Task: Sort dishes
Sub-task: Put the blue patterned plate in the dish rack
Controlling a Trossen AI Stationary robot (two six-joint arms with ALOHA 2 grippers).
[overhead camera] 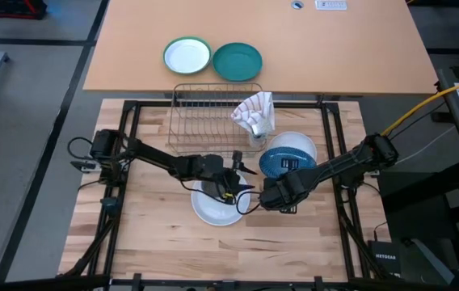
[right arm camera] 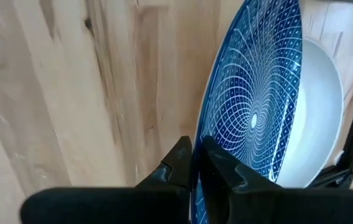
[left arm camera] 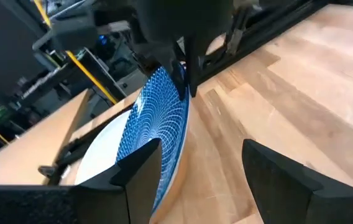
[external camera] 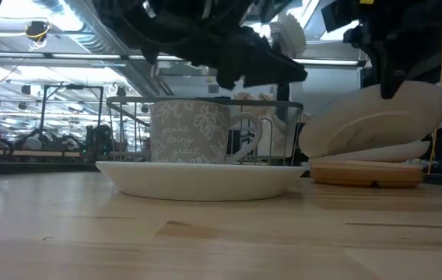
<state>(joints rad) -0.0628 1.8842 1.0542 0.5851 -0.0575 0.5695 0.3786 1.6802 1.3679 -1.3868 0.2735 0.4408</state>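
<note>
A dark blue patterned plate [overhead camera: 282, 162] lies tilted on a white plate [overhead camera: 301, 143] beside the dish rack. In the low view a tan wood-coloured plate [external camera: 369, 175] lies under that stack. My right gripper [overhead camera: 271, 192] is shut on the blue plate's rim. A second white plate [overhead camera: 216, 208] lies on the wooden table nearer the front, and a small grey mug [external camera: 198, 132] stands on it. My left gripper [overhead camera: 242, 184] is open and empty above this plate and mug. It faces the blue plate [left arm camera: 161, 118]. My right gripper pinches the blue plate's rim [right arm camera: 196, 163] between its two fingers, one on the patterned face and one on the underside. The fingers come from the table's near side. The plate [external camera: 377, 117] is tilted, its held edge raised and its lower part on the stack.
A wire dish rack [overhead camera: 209, 121] stands at the back of the wooden table. A glass with a white cloth [overhead camera: 255, 117] stands at the rack's right end. A green-rimmed white plate [overhead camera: 187, 56] and a teal plate [overhead camera: 237, 61] lie on the far table. Bare wood lies at the front.
</note>
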